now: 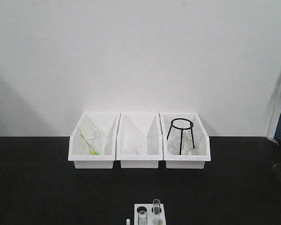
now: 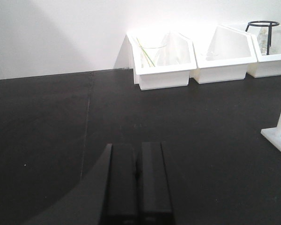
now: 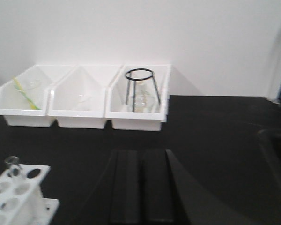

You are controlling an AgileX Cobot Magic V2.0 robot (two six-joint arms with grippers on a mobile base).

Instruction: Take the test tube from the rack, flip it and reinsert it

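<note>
on the black worktop [image 1: 47, 187], near edge: rack [image 1: 149, 214] with test tube [image 1: 156, 209] upright in a hole, untouched; left gripper [image 2: 136, 187] and right gripper [image 3: 141, 187] fingers pressed together, empty, well apart from it; flip and reinsertion not begun.

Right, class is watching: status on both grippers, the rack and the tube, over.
Left gripper shut, empty. Right gripper shut, empty. Test tube upright in the rack, untouched. Nothing between the grippers and the rack; three white bins sit behind.
</note>
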